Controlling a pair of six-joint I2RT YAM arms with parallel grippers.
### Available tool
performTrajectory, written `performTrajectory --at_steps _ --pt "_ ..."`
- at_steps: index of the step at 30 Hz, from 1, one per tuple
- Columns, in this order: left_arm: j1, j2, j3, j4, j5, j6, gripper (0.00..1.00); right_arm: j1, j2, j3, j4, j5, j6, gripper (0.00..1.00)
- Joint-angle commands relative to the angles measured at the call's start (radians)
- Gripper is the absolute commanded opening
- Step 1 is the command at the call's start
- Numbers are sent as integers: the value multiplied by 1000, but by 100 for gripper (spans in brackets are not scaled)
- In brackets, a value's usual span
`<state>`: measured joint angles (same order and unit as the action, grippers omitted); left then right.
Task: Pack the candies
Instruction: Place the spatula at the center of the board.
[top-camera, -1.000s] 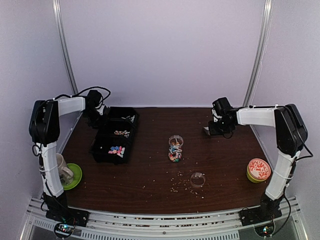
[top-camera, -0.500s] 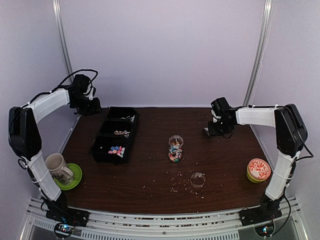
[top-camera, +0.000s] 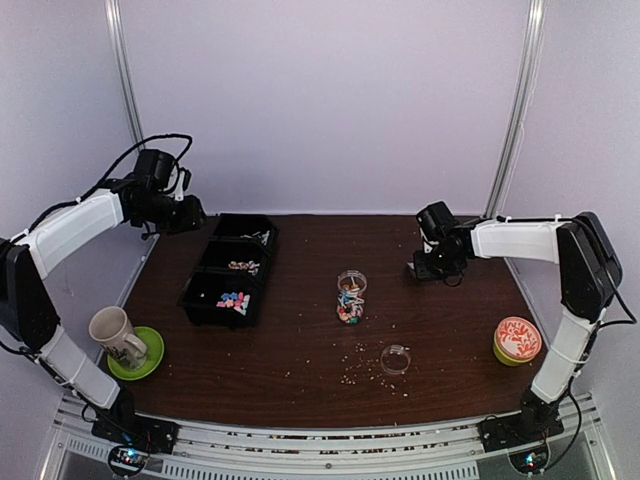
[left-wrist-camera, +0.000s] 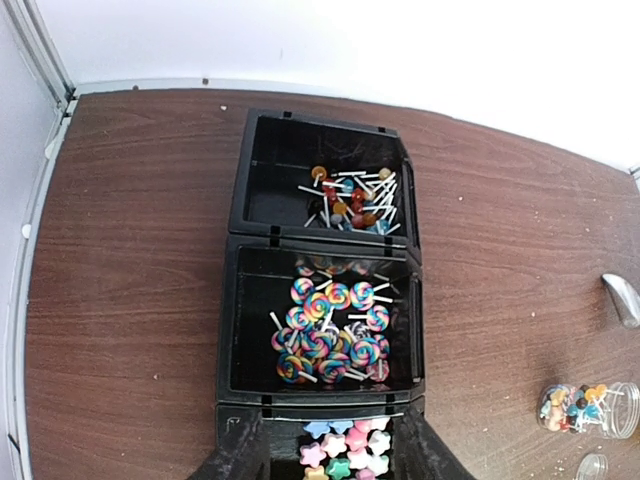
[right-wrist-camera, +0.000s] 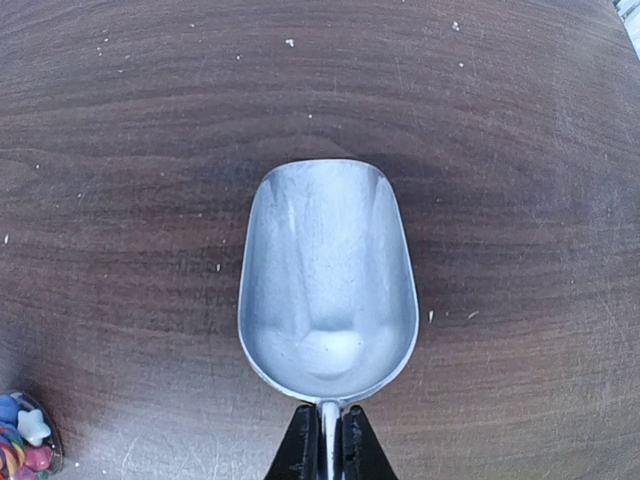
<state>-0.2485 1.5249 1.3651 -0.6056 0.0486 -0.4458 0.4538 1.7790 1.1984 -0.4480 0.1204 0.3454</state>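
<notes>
Left tool (left-wrist-camera: 330, 455): in the last second it has lifted off the tray (left-wrist-camera: 228, 330) toward the back-left, fingers apart and empty, so you can likely scoop next.
Right tool (right-wrist-camera: 327, 452): clamped on the empty scoop (right-wrist-camera: 328, 280), low over the table (right-wrist-camera: 520, 120).
Candies (left-wrist-camera: 330, 335): in three tray bins, with some in the jar (top-camera: 351, 297).
Writing: none you can read.

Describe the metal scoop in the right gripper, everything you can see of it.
The scoop is dull silvery metal. Its bowl is rounded at the handle end, open and squarer at the front, and empty. The right gripper is shut on its thin handle. It lies level, bowl up, over the brown table, near the jar; whether it touches the wood is unclear.
</notes>
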Motion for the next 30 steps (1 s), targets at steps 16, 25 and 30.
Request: performTrajectory --at_steps 16,25,30 --pt "-8 -31 -49 101 6 -20 44 123 -30 -98 -51 35 132 4" --pt "-8 -32 -50 102 -7 -14 45 132 72 -107 -2 67 166 4" --pt "-8 -28 -50 101 -5 -14 44 131 112 -106 12 68 166 7"
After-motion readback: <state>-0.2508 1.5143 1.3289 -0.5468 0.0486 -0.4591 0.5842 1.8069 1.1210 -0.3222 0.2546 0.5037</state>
